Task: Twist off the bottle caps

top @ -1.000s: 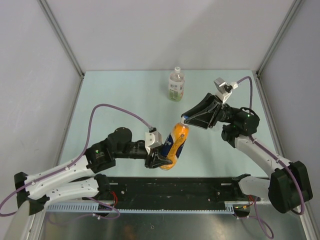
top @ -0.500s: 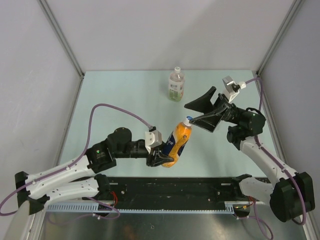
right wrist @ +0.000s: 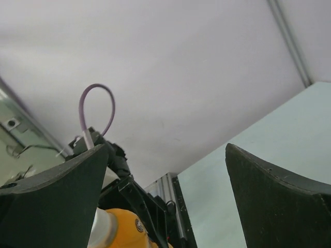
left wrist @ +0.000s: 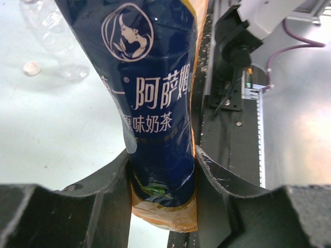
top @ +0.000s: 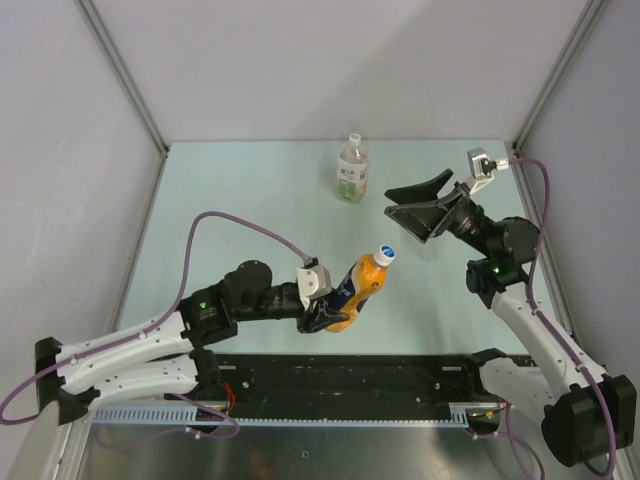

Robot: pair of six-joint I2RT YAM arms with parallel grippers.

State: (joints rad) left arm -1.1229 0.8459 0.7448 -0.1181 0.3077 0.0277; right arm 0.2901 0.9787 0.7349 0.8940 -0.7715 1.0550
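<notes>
One blue cap sits outside the right gripper.

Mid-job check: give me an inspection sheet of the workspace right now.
Surface: pale green table, no spill seen.
Job's things: orange bottle tilted, blue-white cap on its neck; clear bottle upright near the far edge.
Clutter: small whitish round piece loose on the table, possibly a cap.
Tools: left tool shut on the orange bottle's base; right tool open, apart from the cap.
Cables: a purple cable arches over each arm.
Surroundings: grey walls, metal frame posts; nothing else seen.
</notes>
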